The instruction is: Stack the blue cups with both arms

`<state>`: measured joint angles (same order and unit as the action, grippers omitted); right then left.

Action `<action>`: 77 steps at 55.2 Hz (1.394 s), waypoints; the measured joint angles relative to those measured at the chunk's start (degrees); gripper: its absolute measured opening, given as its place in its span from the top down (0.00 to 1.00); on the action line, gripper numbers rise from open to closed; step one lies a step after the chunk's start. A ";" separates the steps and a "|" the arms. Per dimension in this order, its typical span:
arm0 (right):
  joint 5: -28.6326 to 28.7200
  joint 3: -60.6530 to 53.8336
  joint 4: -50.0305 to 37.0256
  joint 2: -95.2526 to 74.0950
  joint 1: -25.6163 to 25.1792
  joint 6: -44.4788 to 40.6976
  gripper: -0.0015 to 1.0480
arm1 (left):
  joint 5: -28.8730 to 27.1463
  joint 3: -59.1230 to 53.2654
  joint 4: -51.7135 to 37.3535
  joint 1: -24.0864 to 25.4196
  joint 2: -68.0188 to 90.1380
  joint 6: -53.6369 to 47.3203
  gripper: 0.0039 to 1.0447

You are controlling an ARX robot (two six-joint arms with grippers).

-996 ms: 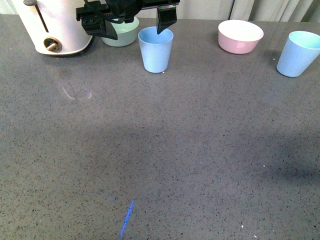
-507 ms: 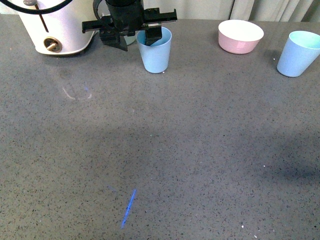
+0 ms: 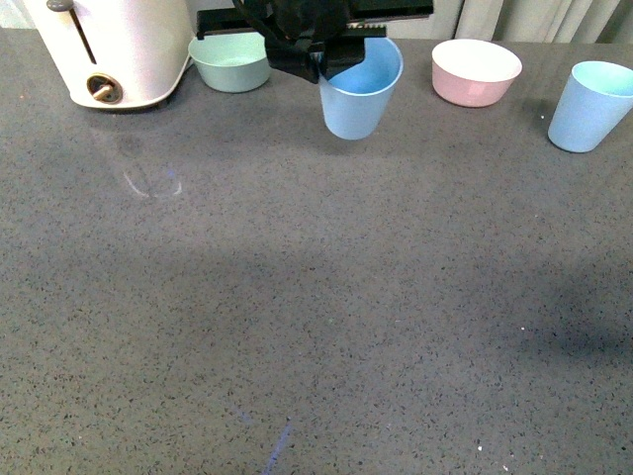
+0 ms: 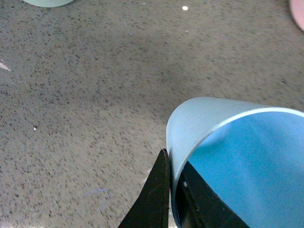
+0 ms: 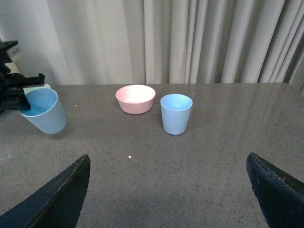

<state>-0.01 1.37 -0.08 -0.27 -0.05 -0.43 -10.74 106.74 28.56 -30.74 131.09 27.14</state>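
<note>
My left gripper [image 3: 326, 54] is shut on the rim of a light blue cup [image 3: 360, 91] and holds it tilted just above the grey table at the back centre. In the left wrist view the cup wall [image 4: 190, 128] sits pinched between the two black fingers [image 4: 154, 199]. The second blue cup [image 3: 593, 105] stands upright at the far right. The right wrist view shows it too [image 5: 175, 114], ahead of my open, empty right gripper [image 5: 168, 190], and the held cup [image 5: 43, 111] off to the side. My right gripper is out of the front view.
A white appliance [image 3: 114, 49] stands at the back left. A mint green bowl [image 3: 230, 61] sits beside it. A pink bowl [image 3: 475, 71] sits between the two cups. Grey curtains [image 5: 190, 38] hang behind the table.
My left gripper closed on the blue cup's rim, lifted it and carried it to the right, tilting it. The mint bowl is now uncovered.
</note>
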 joint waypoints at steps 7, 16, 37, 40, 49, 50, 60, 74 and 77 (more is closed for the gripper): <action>0.00 0.00 0.00 0.00 0.00 0.00 0.09 | -0.37 -6.49 -1.77 -2.71 -4.26 0.63 0.98; 0.00 0.00 0.00 0.00 0.00 0.00 0.09 | 0.24 -11.26 -2.80 -5.46 -4.96 1.57 0.98; 0.00 0.00 0.00 -0.02 0.00 0.00 0.09 | 0.22 -12.26 -2.64 -8.39 -2.21 3.63 0.98; 0.00 0.00 0.00 0.00 0.00 0.02 0.09 | 0.17 -12.07 -2.47 -8.44 -1.95 3.74 0.98; 0.00 0.00 0.00 0.00 0.00 0.00 0.09 | -0.44 -11.58 -2.29 -8.55 -1.53 3.72 0.98; 0.00 0.00 0.00 0.00 0.00 0.00 0.09 | -0.44 -11.58 -2.29 -8.59 -1.53 3.72 0.98; 0.00 0.00 0.00 0.00 0.00 0.00 0.09 | -1.33 -11.54 -2.45 -8.68 -1.11 3.26 0.79; 0.00 0.00 0.00 0.00 0.00 0.00 0.09 | -2.84 -11.50 -4.04 -8.92 -0.90 1.73 0.31; 0.00 0.00 0.00 0.00 0.00 0.02 0.09 | -3.74 -11.50 -4.59 -8.92 -0.92 1.20 0.25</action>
<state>-0.01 1.37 -0.08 -0.27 -0.05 -0.40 -14.48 95.24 23.97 -39.66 130.17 28.34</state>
